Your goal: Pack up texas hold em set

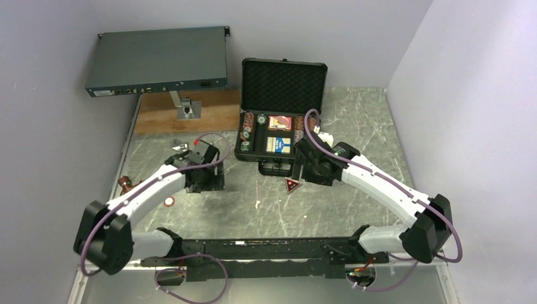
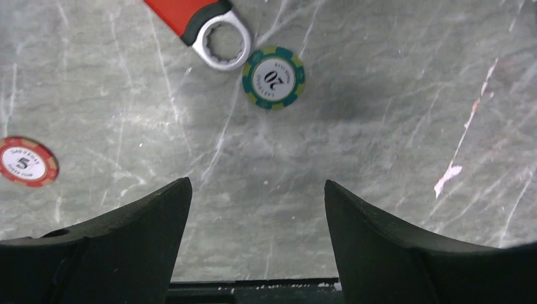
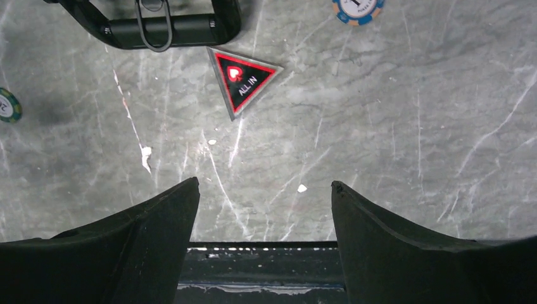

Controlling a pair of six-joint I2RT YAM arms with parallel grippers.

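while the case (image 1: pixel 283 85) stands open at the far side of the table (image 1: pixel 361 120) with the card box (image 1: pixel 278 145) inside, the left gripper (image 2: pixel 256 190) hangs empty, fingers spread, above a green chip (image 2: pixel 273 78) just beside the wrench (image 2: pixel 212 35). the right gripper (image 3: pixel 265 187), also spread and empty, faces the triangular token (image 3: pixel 242 78) near the case handle (image 3: pixel 168 28).

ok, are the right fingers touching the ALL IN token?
Apart. The right wrist view shows a stretch of bare table between the open right fingers and the ALL IN token.

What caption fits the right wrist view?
Open right gripper above the table, facing the red triangular token near the case handle.
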